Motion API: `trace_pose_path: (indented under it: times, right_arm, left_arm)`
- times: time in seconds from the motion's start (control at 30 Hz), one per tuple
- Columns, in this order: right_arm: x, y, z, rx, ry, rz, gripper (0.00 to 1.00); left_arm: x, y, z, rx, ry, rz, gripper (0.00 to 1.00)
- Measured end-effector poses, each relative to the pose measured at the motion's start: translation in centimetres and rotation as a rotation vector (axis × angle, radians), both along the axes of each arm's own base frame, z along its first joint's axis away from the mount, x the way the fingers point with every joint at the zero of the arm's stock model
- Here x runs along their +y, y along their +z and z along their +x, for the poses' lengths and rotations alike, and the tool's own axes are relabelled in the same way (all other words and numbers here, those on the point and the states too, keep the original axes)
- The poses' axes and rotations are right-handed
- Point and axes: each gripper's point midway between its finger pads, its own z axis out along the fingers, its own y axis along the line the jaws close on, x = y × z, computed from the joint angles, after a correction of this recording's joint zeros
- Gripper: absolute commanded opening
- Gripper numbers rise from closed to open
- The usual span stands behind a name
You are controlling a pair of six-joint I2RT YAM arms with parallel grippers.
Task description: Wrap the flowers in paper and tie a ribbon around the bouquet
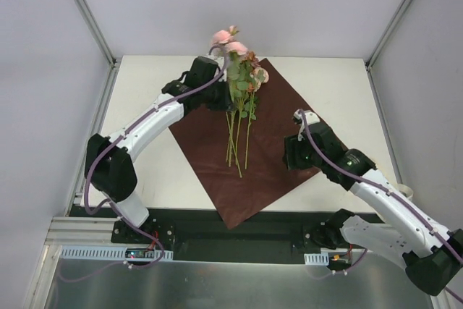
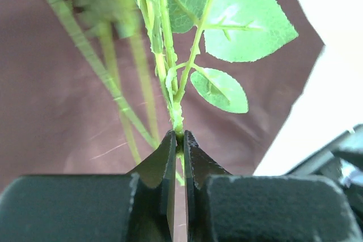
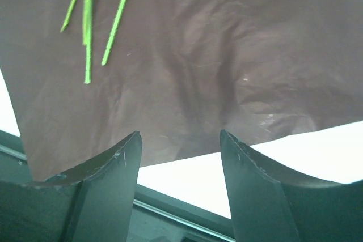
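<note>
The left gripper [image 2: 178,138] is clenched on one thin green stem of the flowers [image 1: 242,81], just below its leaves. The flowers lie on the far half of the paper [image 1: 278,139], blooms past its far corner. The right gripper [image 3: 179,133] is over the paper's right edge, jaws parted, holding nothing. The paper lies diamond-wise on a white table [image 1: 145,92], between pale walls.

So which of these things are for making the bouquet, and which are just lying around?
For the job: the flowers, the paper under them, the left gripper shut on one stem, the right gripper open near the paper's edge.
Just there: the table, the frame posts.
</note>
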Motion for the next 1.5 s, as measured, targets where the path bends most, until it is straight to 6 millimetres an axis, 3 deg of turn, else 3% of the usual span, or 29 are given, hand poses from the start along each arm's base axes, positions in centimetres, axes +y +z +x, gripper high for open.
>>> trace_pose_path:
  times: [0.07, 0.17, 0.27, 0.33, 0.53, 0.7, 0.87, 1.07, 1.33, 1.5]
  right_arm:
    - [-1.4, 0.1, 0.6, 0.002, -0.058, -0.002, 0.61]
    - [-3.1, 0.4, 0.8, 0.000, -0.114, 0.004, 0.61]
    - [-4.0, 1.1, 0.5, -0.018, -0.141, 0.025, 0.61]
    - [-4.6, 1.6, 0.2, -0.040, -0.153, 0.044, 0.62]
    - [-5.3, 2.0, -0.9, -0.052, -0.156, 0.059, 0.62]
    - [-5.3, 1.5, -1.3, -0.024, -0.148, 0.048, 0.62]
    - [-5.2, 1.3, -1.4, -0.010, -0.143, 0.046, 0.62]
    - [-4.9, 0.8, -1.4, 0.016, -0.131, 0.041, 0.62]
    - [-4.5, 0.1, -1.4, 0.052, -0.115, 0.030, 0.62]
    - [-4.4, -0.3, -1.4, 0.067, -0.089, 0.008, 0.63]
  left_arm:
    - [-3.2, 2.7, -1.4, -0.049, -0.120, -0.051, 0.00]
    - [-7.1, 3.5, -2.3, -0.071, -0.243, -0.066, 0.00]
    - [-9.8, 1.7, -1.3, -0.051, -0.300, -0.054, 0.00]
    - [-10.6, -1.0, 0.1, -0.010, -0.303, -0.021, 0.00]
    - [-11.0, -9.5, 2.8, 0.127, -0.263, 0.096, 0.00]
    - [-11.0, -13.0, 4.2, 0.169, -0.253, 0.172, 0.00]
    - [-10.5, -13.5, 4.3, 0.178, -0.244, 0.207, 0.03]
    - [-10.4, -13.1, 4.8, 0.156, -0.247, 0.224, 0.24]
    - [-10.2, -13.1, 5.2, 0.162, -0.246, 0.207, 0.29]
    - [-10.8, -12.4, 4.4, 0.194, -0.280, 0.147, 0.40]
